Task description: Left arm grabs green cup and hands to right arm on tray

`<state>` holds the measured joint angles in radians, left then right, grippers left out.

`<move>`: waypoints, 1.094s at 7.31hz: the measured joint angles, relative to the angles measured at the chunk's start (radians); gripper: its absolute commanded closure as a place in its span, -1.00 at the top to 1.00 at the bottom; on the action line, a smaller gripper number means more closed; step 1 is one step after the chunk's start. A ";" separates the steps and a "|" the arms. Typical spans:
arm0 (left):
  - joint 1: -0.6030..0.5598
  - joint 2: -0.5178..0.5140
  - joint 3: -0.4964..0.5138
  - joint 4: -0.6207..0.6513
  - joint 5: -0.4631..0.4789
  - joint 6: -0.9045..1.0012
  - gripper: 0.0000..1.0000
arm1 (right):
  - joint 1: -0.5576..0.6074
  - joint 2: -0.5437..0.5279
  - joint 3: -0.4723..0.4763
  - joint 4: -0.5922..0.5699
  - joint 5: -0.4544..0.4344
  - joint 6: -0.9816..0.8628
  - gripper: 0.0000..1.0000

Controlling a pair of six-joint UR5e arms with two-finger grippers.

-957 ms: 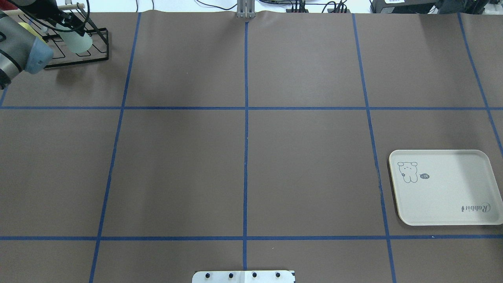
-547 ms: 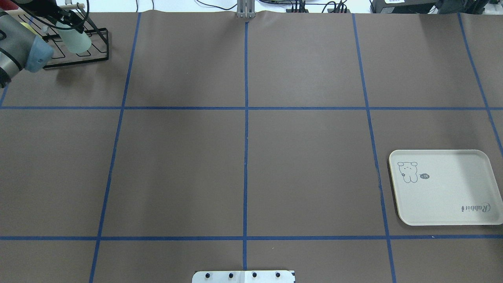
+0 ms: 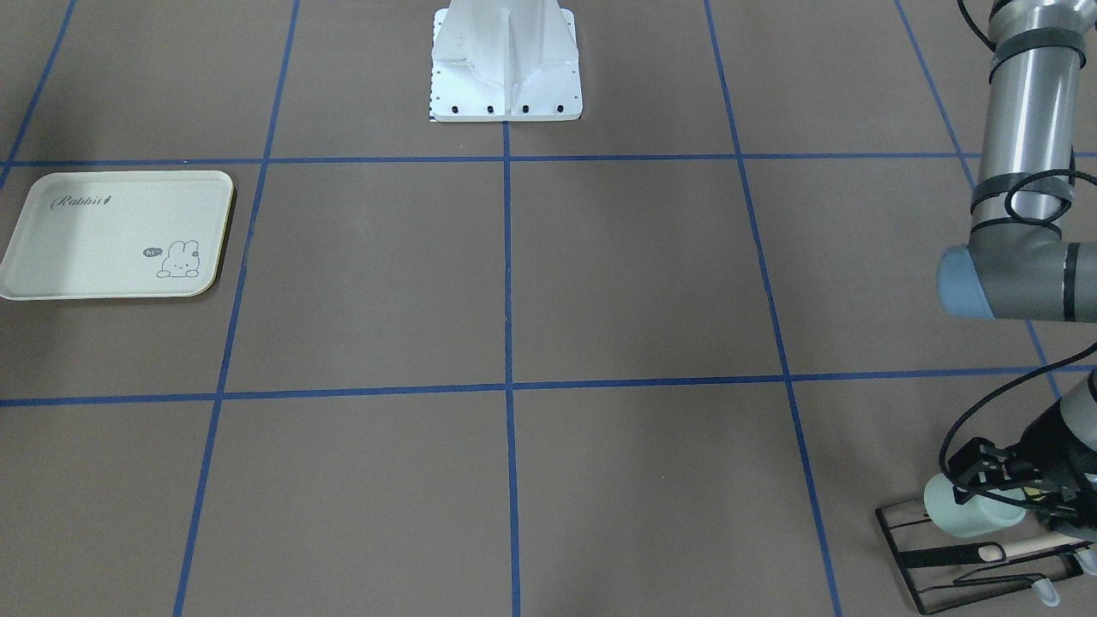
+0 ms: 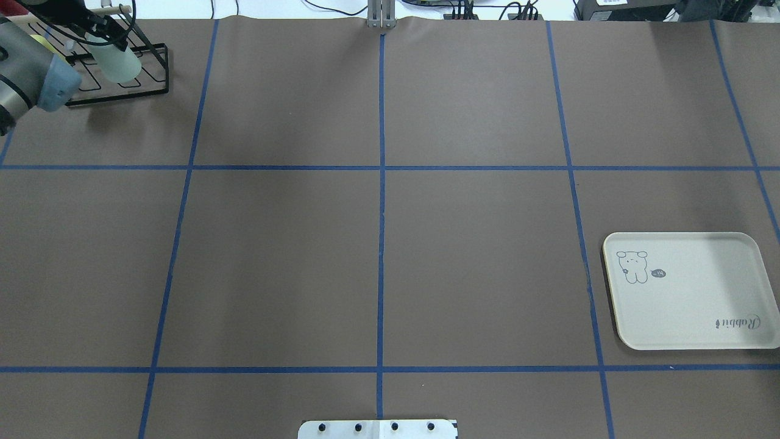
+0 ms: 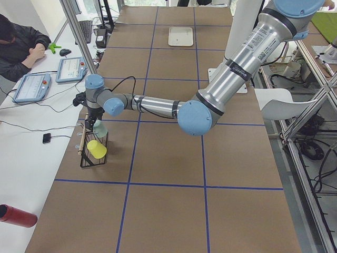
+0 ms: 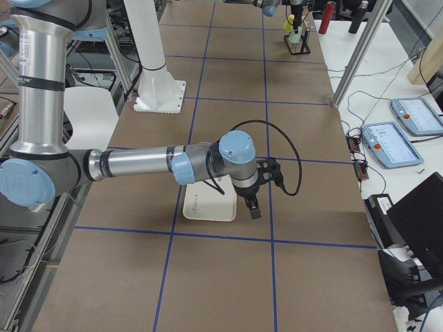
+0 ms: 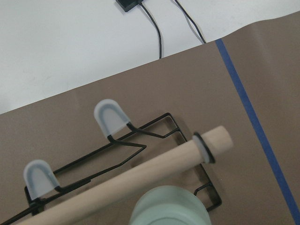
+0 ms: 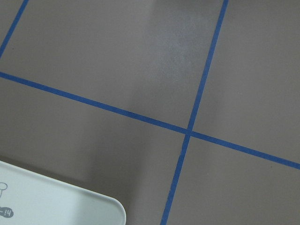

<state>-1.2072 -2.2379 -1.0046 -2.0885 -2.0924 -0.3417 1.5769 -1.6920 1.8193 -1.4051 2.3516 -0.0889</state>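
The left claw (image 3: 998,484) was about to grip the green cup (image 3: 964,506) at the black wire rack (image 3: 986,557), apparently for lifting toward the tray (image 3: 51,274); the right claw was empty, and whether it was open or closed could not be told.

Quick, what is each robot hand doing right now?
Left hand: open, about to close on the green cup at the black wire rack.
Right hand: empty; seen only from the side, cannot tell whether open or closed.

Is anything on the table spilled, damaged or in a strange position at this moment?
Nothing stands out. The green cup stands upside down on the black wire rack, at the left end effector. The tray lies flat and holds nothing.
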 measured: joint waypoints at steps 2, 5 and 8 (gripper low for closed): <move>0.002 0.003 0.001 -0.004 0.000 0.001 0.75 | 0.000 0.000 0.000 0.000 0.000 0.000 1.00; 0.007 0.009 0.000 -0.018 -0.001 0.001 0.16 | 0.000 0.000 0.000 0.000 0.000 0.000 1.00; 0.007 0.012 -0.001 -0.020 -0.001 0.004 -1.00 | 0.000 0.000 0.001 0.000 0.000 0.000 1.00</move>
<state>-1.1999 -2.2262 -1.0053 -2.1088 -2.0939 -0.3382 1.5769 -1.6920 1.8206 -1.4051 2.3516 -0.0890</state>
